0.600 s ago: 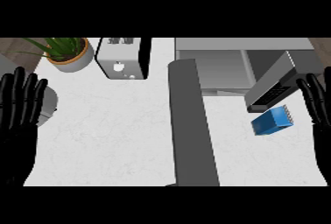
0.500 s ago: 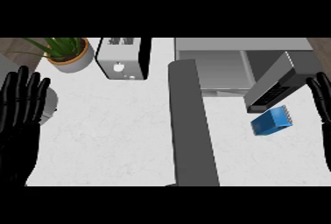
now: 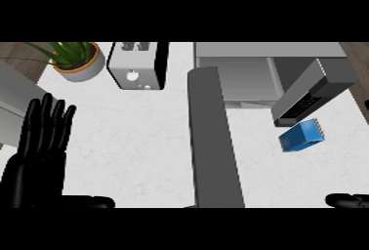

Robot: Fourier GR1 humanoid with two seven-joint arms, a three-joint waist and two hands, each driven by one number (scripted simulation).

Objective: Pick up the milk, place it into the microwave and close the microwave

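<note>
The milk (image 3: 301, 136), a blue carton, lies on the bench (image 3: 137, 136) at the right side of the head view, just below the microwave (image 3: 249, 73) and close to the lower end of its control panel. The microwave door (image 3: 213, 146) stands open, reaching down the middle of the view as a long grey slab, with the carton on its right. No hand touches the carton.

The right hand (image 3: 347, 200) shows only as a dark sliver at the lower right edge, well below the carton; the state of this hand cannot be told. The left hand (image 3: 39, 141) rests open at the left edge, fingers straight and pointing up.

The step in hand is judged to be the approach to the carton. The right hand should come up from below, staying right of the door, and close across the carton's narrow sides. The panel just above leaves little room, so overshooting risks a knock.

A toaster (image 3: 137, 66) and a potted plant (image 3: 78, 61) stand at the upper left, well apart from the work.
</note>
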